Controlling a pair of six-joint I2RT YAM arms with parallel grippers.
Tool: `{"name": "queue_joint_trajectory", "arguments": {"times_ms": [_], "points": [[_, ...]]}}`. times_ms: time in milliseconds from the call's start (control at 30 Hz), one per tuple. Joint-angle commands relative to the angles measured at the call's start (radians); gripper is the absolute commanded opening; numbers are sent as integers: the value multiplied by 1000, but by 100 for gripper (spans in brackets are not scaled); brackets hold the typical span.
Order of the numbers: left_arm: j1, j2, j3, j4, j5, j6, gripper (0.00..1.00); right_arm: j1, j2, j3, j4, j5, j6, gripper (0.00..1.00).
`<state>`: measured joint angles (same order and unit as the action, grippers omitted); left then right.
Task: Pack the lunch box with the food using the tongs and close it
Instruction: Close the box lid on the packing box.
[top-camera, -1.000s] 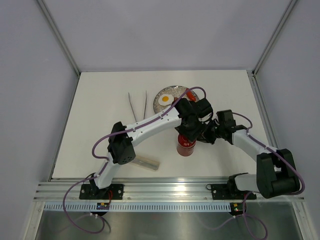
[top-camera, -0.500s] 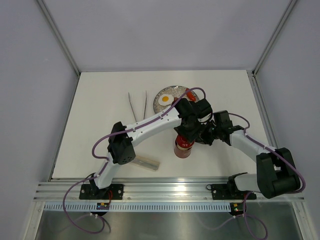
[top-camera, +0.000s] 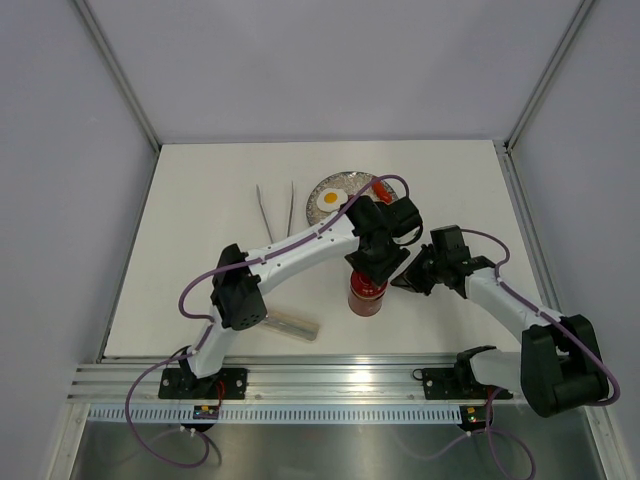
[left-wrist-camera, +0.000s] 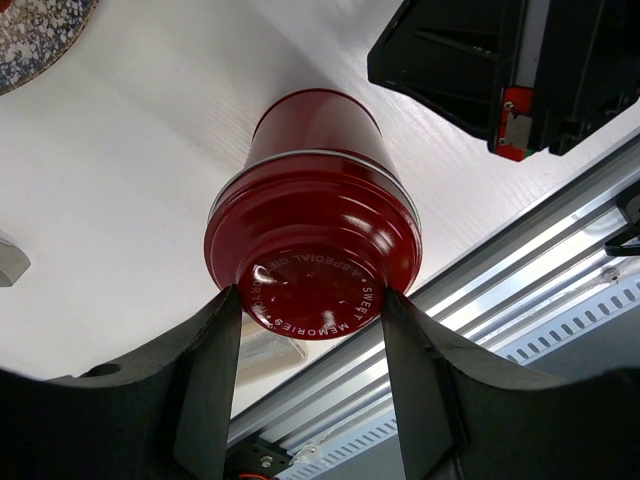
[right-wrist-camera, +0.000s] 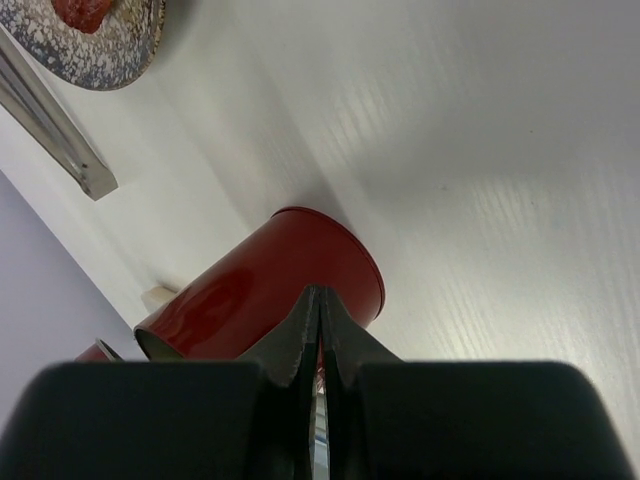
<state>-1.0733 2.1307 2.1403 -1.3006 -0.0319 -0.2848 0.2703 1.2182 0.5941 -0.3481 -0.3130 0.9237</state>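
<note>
L gripper (left-wrist-camera: 310, 305) clamps lid (left-wrist-camera: 312, 240) from both sides; lid is just above lunch box (left-wrist-camera: 318, 125), upright on table (top-camera: 200, 250). R gripper (right-wrist-camera: 318, 305) closed, empty, just beside box at its 3 o'clock. At box's 11, tongs (top-camera: 275, 212); at 12, plate (top-camera: 358, 181) w/ egg (top-camera: 331, 198).

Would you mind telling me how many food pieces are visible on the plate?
2: a fried egg on the plate's left half, a red piece at its right edge; the left arm may hide more.

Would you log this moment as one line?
left hand: gripping red lid above lunch box | right hand: shut beside it | fried egg: on plate
</note>
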Motion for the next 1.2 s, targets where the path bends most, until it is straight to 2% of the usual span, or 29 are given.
{"name": "queue_joint_trajectory", "arguments": {"times_ms": [0, 700, 1167], "points": [[1, -37, 13, -5, 26, 21, 2, 6, -31, 1, -31, 49, -6, 7], [1, 34, -5, 37, 61, 16, 2, 7, -66, -42, -42, 51, 1, 7], [1, 12, 3, 12, 0, 10, 0, 6, -72, -53, -38, 48, 4, 7]]}}
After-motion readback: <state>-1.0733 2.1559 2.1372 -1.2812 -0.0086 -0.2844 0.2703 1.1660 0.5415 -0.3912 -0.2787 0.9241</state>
